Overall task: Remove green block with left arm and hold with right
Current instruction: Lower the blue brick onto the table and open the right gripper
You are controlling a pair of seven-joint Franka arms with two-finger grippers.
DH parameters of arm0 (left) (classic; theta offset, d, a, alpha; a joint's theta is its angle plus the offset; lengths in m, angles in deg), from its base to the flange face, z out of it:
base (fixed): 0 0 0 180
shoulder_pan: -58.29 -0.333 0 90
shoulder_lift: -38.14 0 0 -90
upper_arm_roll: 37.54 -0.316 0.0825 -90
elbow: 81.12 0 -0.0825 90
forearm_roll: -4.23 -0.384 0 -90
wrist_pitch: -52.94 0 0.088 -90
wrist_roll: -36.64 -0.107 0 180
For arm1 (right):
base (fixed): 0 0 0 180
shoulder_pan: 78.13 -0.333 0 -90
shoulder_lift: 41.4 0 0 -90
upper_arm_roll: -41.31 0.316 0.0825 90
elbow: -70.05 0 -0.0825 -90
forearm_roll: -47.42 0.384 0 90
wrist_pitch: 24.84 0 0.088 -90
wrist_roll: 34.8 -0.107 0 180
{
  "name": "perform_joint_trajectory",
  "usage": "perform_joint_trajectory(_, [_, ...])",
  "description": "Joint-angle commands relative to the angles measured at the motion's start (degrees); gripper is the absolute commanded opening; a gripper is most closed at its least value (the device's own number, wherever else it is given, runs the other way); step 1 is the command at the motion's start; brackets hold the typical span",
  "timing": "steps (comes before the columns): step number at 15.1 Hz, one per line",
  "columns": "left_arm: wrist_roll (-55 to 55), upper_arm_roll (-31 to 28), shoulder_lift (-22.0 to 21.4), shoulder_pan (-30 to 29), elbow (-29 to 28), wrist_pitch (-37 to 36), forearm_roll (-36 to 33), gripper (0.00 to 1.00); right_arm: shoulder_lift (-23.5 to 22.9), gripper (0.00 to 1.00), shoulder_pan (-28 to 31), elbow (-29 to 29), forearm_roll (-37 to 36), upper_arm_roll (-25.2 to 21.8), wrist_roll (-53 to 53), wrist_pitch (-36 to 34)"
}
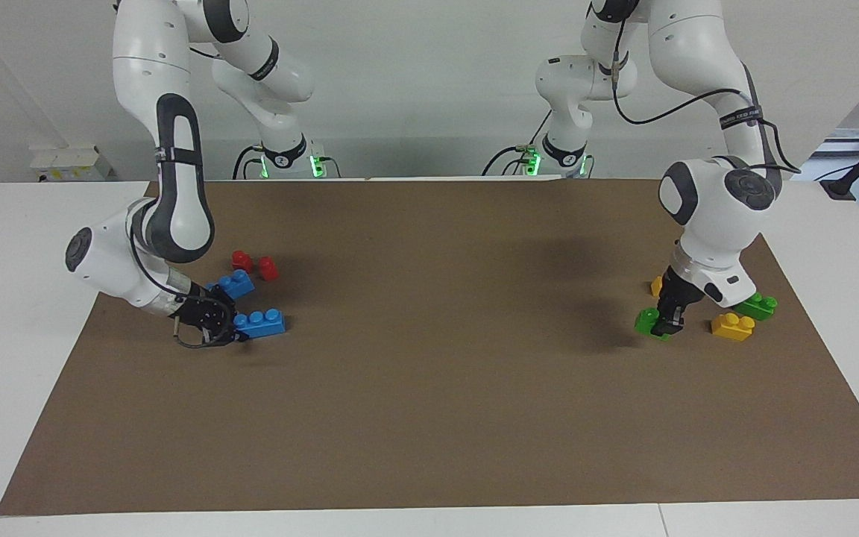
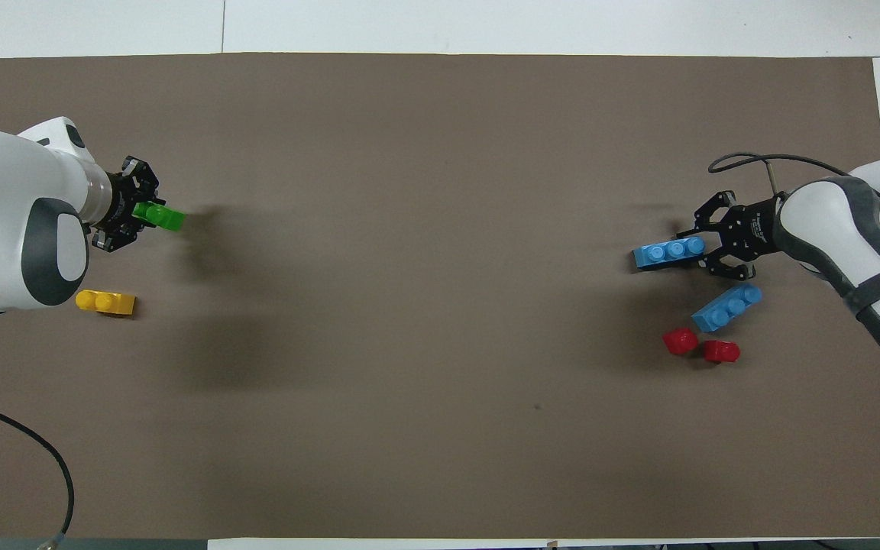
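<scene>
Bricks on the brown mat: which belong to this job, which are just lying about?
Job:
small lime-green plastic two-stud brick, at the left tool
right tool, at a blue three-stud brick

Lying about:
second blue brick
two red bricks
yellow brick
darker green brick

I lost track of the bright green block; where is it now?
The green block is held up at the left arm's end of the brown mat, in the left gripper, beside a yellow brick.

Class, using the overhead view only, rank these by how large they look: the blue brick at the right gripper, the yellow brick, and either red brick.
1. Blue brick, three studs long, at the right gripper.
2. Yellow brick, two studs.
3. Red brick; the other red one looks about the same.
</scene>
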Motion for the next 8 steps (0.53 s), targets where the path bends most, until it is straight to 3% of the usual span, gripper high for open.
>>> perform_joint_trajectory(1, [-4.72, 0.41, 2.17, -2.73, 0.88, 2.32, 0.47, 0.0, 2.27, 0.98, -0.29, 0.26, -2.35, 0.14, 3.33, 0.32])
perform_joint_trajectory(6, [-6.83, 0.41, 4.28, -3.44, 0.71, 7.49, 0.38, 0.0, 9.55, 1.0, -3.1, 4.14, -21.68, 0.84, 20.36, -5.47])
perform_joint_trajectory(7, [-8.93, 0.41, 4.28, -3.44, 0.36, 7.94, 0.38, 0.26, 11.66, 1.0, -3.8, 4.58, -24.06, 0.84, 24.4, -7.31])
perform_joint_trajectory(8, [-10.78, 0.41, 4.28, -3.44, 0.44, 7.77, 0.38, 0.99, 13.59, 1.0, -4.24, 4.67, -25.12, 0.84, 29.66, -9.51])
